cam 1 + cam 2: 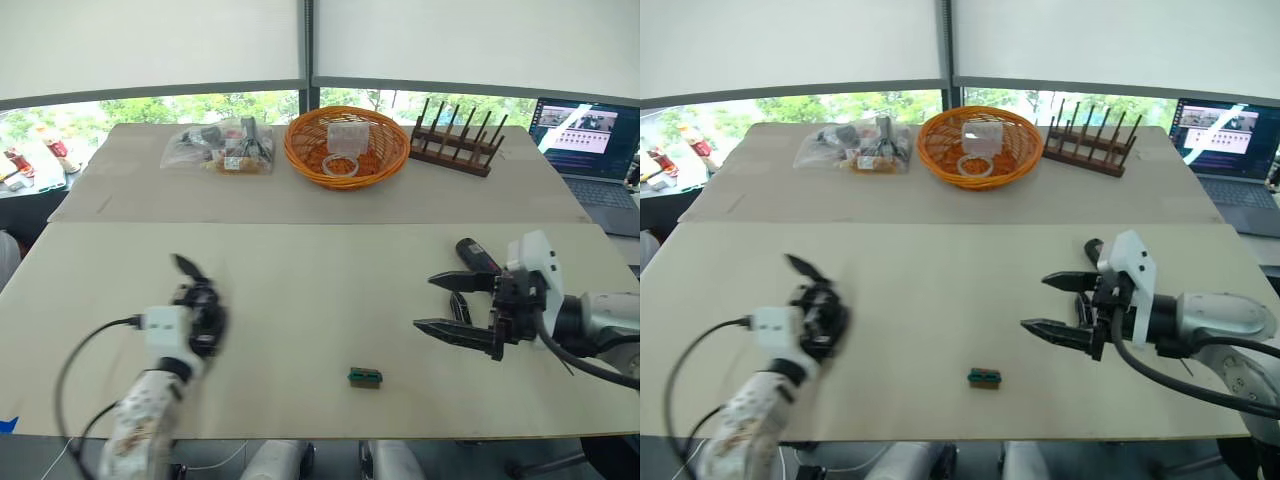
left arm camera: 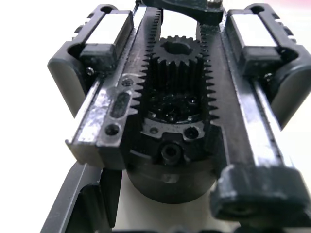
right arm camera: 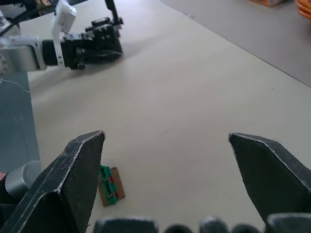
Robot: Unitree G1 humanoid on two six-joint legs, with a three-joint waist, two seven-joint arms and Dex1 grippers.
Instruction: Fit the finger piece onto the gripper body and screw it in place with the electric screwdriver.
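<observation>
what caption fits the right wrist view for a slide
Open right gripper above the table, green-and-brown block below.

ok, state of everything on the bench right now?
left gripper: shut on the gripper body
gripper body: held, one pointed finger fitted, gear and racks exposed
right gripper: open, empty
electric screwdriver: lying on the table behind the right gripper, partly hidden
green block: loose on the table
laptop: open, screen on

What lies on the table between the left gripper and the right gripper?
Mostly bare tabletop; a small green-and-brown block lies nearer the right gripper than the left gripper, as the left eye view shows.
</observation>
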